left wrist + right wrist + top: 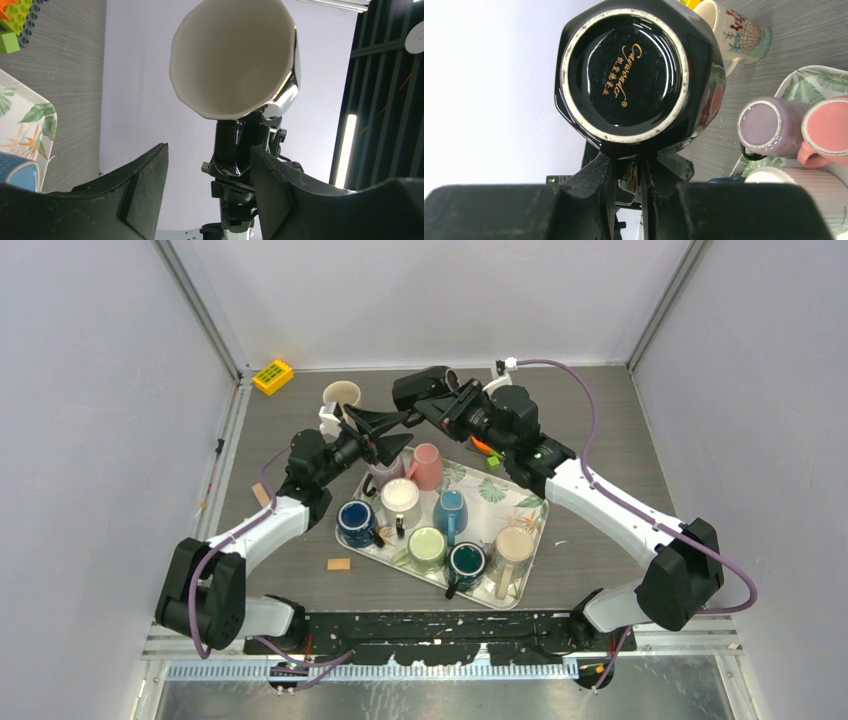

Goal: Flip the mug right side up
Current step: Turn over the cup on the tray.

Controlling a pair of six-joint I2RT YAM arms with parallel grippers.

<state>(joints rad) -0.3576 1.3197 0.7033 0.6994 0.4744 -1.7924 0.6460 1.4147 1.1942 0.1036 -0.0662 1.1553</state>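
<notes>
Top view: the glossy black mug with a white inside [424, 387] is held in the air over the far side of the table, beyond the leaf-printed tray [533, 528], and lies on its side. The right gripper [452, 405] is clamped on it. The left gripper [385, 435] sits just beside it, spread wide and holding nothing.

Left wrist view: the mug's mouth faces this open claw, its long axis pointing at it.

Right wrist view: the gold-lettered base faces the camera. The fingers pinch nearly together beneath it, probably on the handle, which is hidden.
</notes>
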